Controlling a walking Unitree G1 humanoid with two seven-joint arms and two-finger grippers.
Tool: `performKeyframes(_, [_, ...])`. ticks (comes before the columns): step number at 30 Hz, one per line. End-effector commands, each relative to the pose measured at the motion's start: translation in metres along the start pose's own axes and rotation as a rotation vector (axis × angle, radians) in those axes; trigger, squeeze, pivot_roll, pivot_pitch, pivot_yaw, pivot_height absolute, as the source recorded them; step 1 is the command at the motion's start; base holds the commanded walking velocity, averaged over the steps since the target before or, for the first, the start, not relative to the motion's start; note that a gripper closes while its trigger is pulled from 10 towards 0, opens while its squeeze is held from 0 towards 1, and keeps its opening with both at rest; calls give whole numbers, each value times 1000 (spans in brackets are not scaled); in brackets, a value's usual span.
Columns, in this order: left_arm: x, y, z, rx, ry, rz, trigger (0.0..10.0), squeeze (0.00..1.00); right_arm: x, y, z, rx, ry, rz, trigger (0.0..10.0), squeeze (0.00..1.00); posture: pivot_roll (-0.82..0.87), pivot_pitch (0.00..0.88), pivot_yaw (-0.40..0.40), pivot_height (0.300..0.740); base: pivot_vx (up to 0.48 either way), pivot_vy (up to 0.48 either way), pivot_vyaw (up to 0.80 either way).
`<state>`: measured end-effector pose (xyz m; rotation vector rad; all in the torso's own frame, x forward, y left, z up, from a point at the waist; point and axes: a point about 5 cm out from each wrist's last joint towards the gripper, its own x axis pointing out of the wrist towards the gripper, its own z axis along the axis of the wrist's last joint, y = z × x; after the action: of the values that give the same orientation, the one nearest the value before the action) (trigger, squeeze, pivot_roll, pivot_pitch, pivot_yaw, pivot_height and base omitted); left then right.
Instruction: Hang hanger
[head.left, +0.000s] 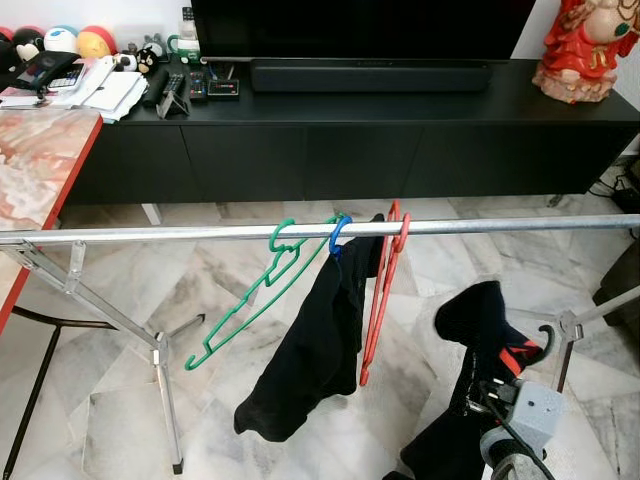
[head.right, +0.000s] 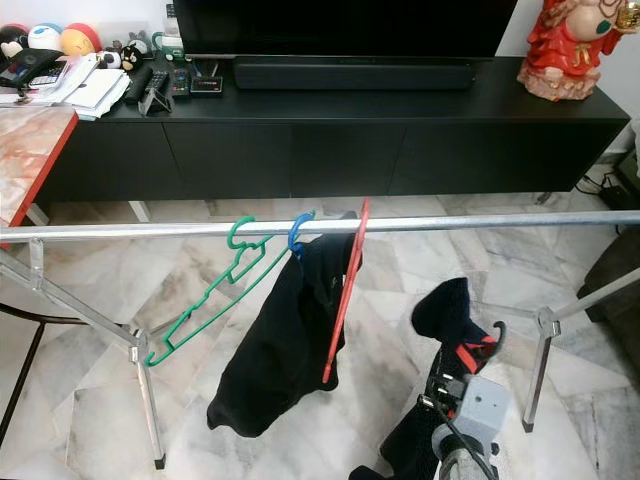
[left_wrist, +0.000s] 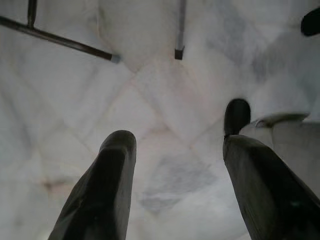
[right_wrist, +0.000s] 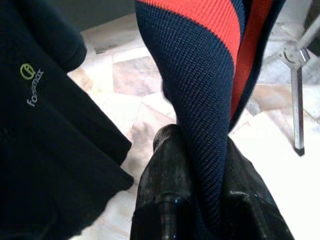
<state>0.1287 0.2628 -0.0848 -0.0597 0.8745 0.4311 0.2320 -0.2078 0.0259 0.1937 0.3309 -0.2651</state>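
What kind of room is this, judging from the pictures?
Most likely a home living room: a black TV cabinet with a soundbar stands on marble floor tiles, and a clothes drying rack holds hangers in front.

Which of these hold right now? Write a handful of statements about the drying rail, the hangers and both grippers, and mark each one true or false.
1. A green hanger hangs tilted on the metal rail. True.
2. The red hanger lies on the marble floor. False: it hangs from the rail, beside a black garment whose blue hanger hook is over the rail.
3. The right gripper is shut on a navy garment with red stripes. True.
4. The left gripper holds a hanger. False: its fingers are apart with nothing between them, over the floor.
5. The soundbar sits on the black TV cabinet. True.
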Motion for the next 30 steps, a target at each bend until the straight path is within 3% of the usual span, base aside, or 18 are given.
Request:
performKeyframes(1, [-4, 3, -14, -28, 52, 10, 10000, 0, 0, -1, 2, -31, -24, 11, 10000, 0, -52, 197, -39, 740, -281, 0, 0])
performKeyframes(8, [-4, 4, -14, -46, 51, 8, 10000, 0, 4, 6, 7, -163, -49, 96, 10000, 0, -48, 156, -50, 740, -307, 0, 0])
performKeyframes(19, [-1, 1, -5, -45, 37, -1, 10000, 0, 13, 8, 15, -151, -80, 94, 10000, 0, -45, 109, -41, 740, -316, 0, 0])
performKeyframes(30, [0, 3, -3, -56, 29, 7, 10000, 0, 14, 6, 17, -141, -98, 84, 10000, 0, -35, 138, -52, 740, -318, 0, 0])
